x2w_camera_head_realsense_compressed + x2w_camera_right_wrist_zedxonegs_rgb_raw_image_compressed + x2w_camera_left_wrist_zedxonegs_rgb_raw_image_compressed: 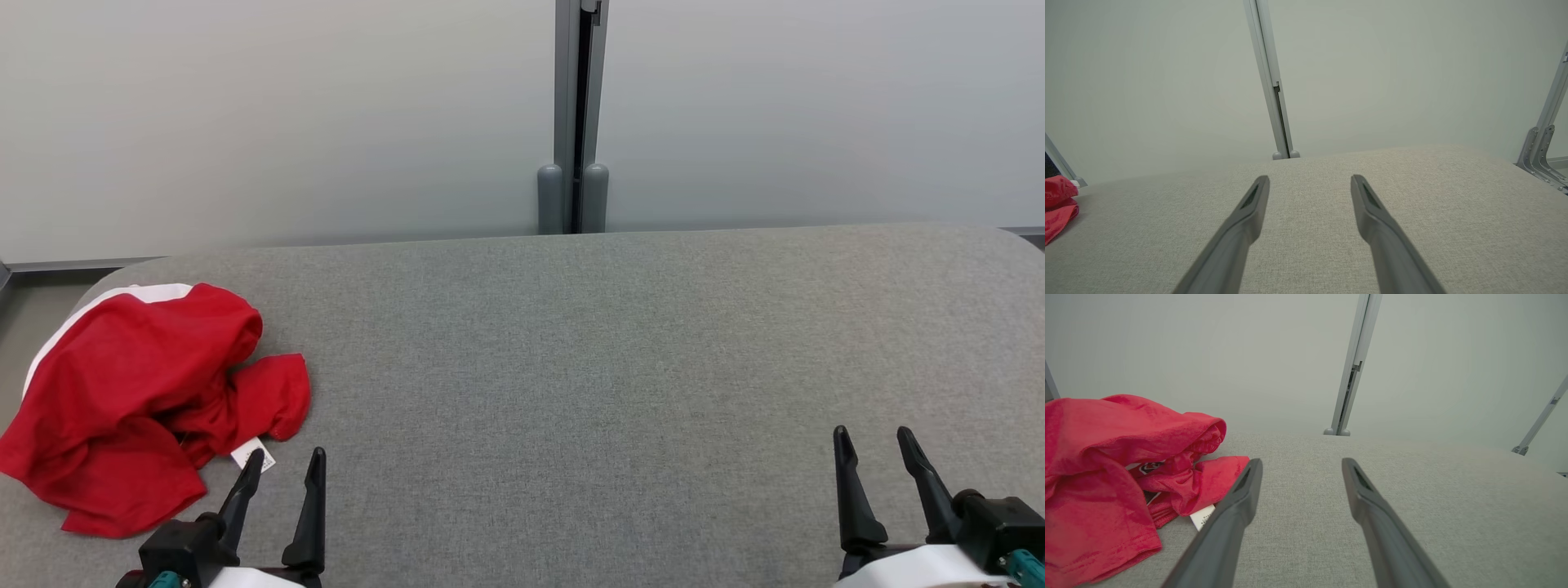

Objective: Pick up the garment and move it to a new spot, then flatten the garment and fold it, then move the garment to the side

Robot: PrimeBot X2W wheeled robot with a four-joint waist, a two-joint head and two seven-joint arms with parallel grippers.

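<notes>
I see the crumpled red cloth garment with a white band along one edge (139, 400) lying in a heap at the robot's left end of the grey fabric-covered table (571, 367), close to the rounded far-left corner. Its cloth is bunched into loose folds, and a small white label (242, 454) sticks out from its near side.

My left gripper (286, 453) sits at the lower left, just beside the garment. Its two long dark fingers are spread wide apart and have hold of nothing. In the left wrist view the label lies right by the left finger, though I cannot tell whether they touch.

My right gripper (872, 431) is at the lower right over bare table, well apart from the garment. Its fingers are also spread fully and empty. In the right wrist view the red cloth shows at the left edge.

Behind the table stand pale grey wall panels joined by a grey metal post (578, 122).
</notes>
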